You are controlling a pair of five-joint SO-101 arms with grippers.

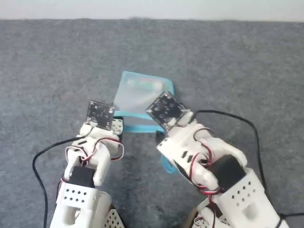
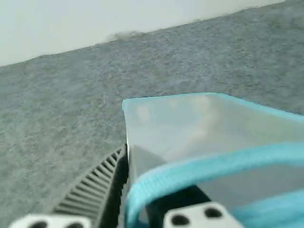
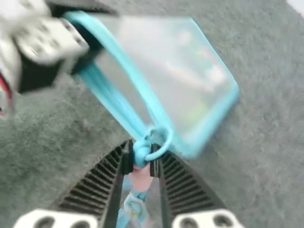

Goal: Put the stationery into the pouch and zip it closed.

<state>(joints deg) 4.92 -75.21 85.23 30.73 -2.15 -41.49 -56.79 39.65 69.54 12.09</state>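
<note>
Along pouch (image 1: pixel 142 92) mouth | right gripper (image 3: pixel 141 166) pinches zip pull (image 3: pixel 141 154) | left gripper (image 2: pixel 137 185) clamps opposite corner | zip axis spans both

Both are pretty much the same build. The left arm (image 1: pixel 90 166) and the right arm (image 1: pixel 209 161) are made up of chunky white printed plastic shells, with black servo blocks (image 1: pixel 227 167) sandwiched in between. Thin red, white and black wires (image 1: pixel 85 154) are strung along the joints, and a thicker black cable (image 1: pixel 34 166) is attached to each. A dark square camera board (image 1: pixel 100 114) is mounted at each wrist. The white base plates (image 1: pixel 76 192) are dotted with rows of little holes. The fingers (image 3: pixel 97 190) are black and ribbed.
</note>
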